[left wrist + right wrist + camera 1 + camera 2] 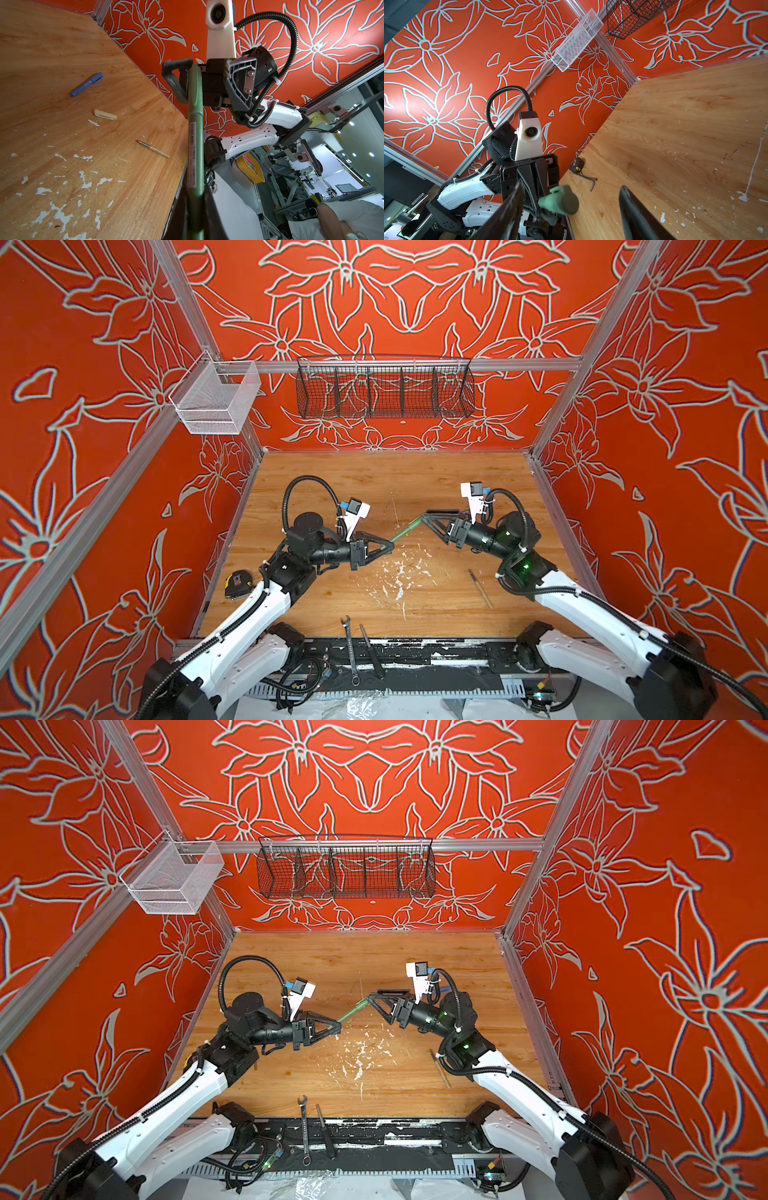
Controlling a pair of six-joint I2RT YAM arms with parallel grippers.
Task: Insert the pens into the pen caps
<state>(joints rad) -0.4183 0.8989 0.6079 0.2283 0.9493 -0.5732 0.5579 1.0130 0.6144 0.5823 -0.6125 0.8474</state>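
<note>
Wrench [349, 649] in front; green pen [401, 534] gripped beyond.
Clenched on the pen's barrel, the left gripper [390, 546] reaches level; the green cap [560, 200] on its far end sits between the parted jaws of the right gripper [424, 517]. Behind both jaws, white mesh basket [212, 402] and black wire basket [384, 393] hang on the rail.

light: bright, even; shadows: soft; edges: wide-angle bowing; wrist views: foreground blurred

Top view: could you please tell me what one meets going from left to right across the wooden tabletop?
Tape measure → left gripper → green pen → right gripper → tan pen.
</note>
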